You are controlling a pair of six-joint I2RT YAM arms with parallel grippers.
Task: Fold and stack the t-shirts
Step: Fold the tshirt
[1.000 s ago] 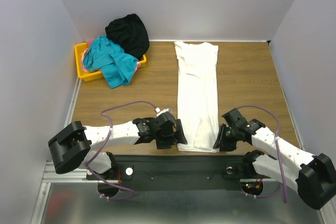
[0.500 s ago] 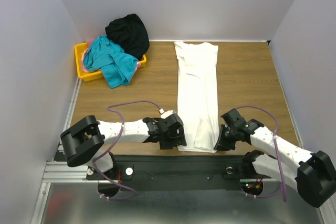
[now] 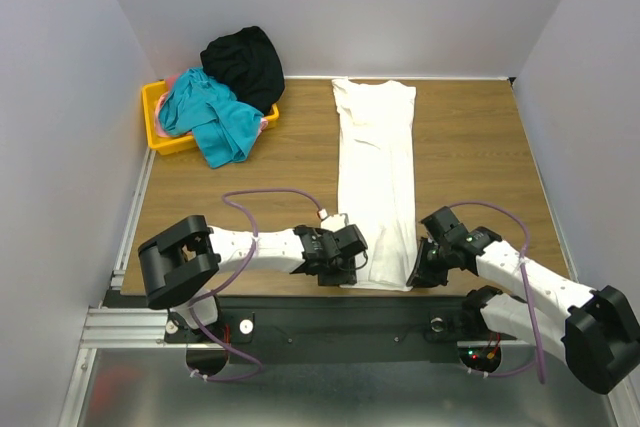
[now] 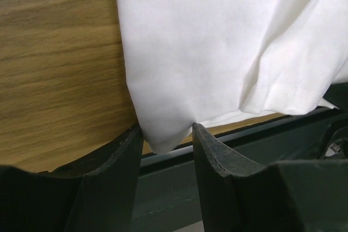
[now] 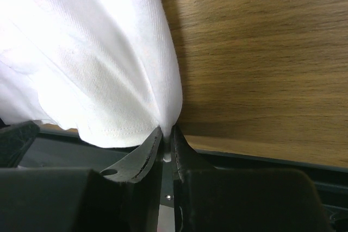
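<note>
Since cloth is the whole difficulty here, I am taking stock from the biggest thing down. The table (image 3: pixel 480 147) is stretching away ahead of both my grippers. The white t-shirt (image 3: pixel 376 187) is lying on it as a long, narrow strip with its sides folded in. It is running from the gap between my two grippers out to the far edge. Far beyond my left gripper (image 4: pixel 167 134), the teal shirt (image 3: pixel 215 117), the black shirt (image 3: pixel 243 65) and a scrap of the pink shirt (image 3: pixel 175 80) are spilling over the yellow bin (image 3: pixel 152 112).

The white one is looking light, limp and layered (I am seeing at least two loose hem edges in the left wrist view). I am expecting it to sag between my grippers and to slide layer over layer if only the top ply is caught. I am judging the two near hem corners to be the best hold, taken through every layer at once.

My right gripper (image 5: pixel 166 134) is pinching the corner on its side. Its jaws are together on the cloth, and the fabric is bunching just above the tips. My left gripper is straddling the other corner with its jaws apart. The corner's point is sitting in the gap and is not clamped.
</note>
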